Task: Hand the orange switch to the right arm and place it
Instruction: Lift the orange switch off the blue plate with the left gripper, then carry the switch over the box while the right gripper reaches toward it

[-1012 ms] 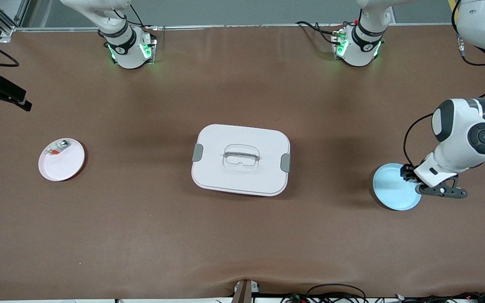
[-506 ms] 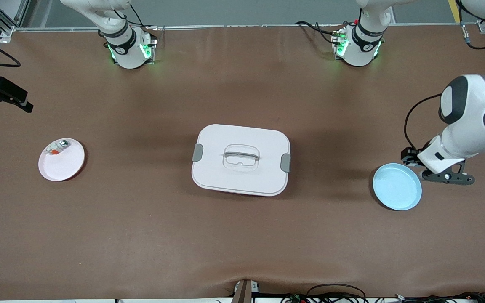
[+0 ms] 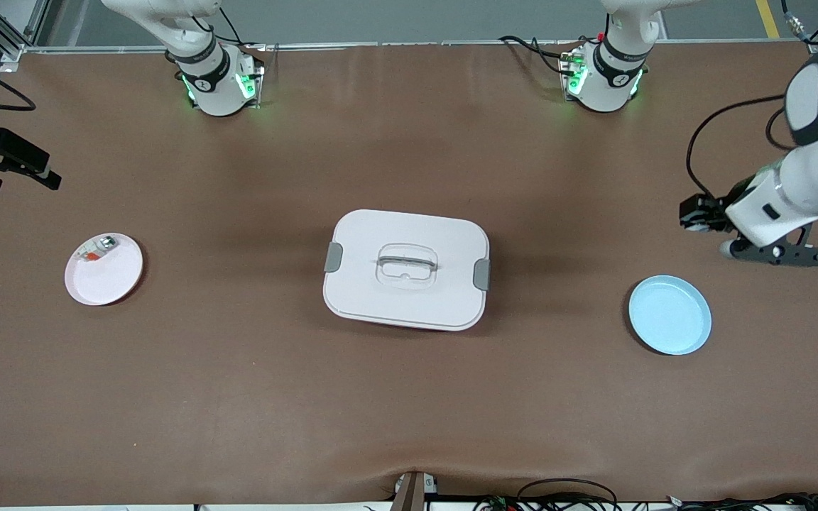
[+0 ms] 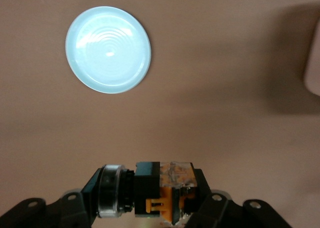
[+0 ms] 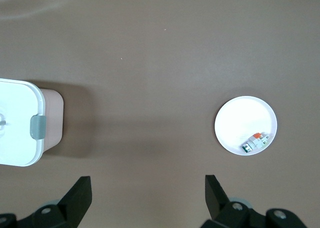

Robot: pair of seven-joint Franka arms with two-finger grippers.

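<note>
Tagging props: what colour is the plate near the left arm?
Light blue plate; left wrist view shows it best.

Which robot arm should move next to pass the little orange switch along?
The left arm, probably. Its left gripper is shut on the orange switch, up over the table near the blue plate. The right gripper is open and holds nothing, so it waits to receive.

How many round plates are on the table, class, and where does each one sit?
2. The blue plate lies toward the left arm's end of the table; the pink plate, with a small part on it, lies toward the right arm's end.
</note>
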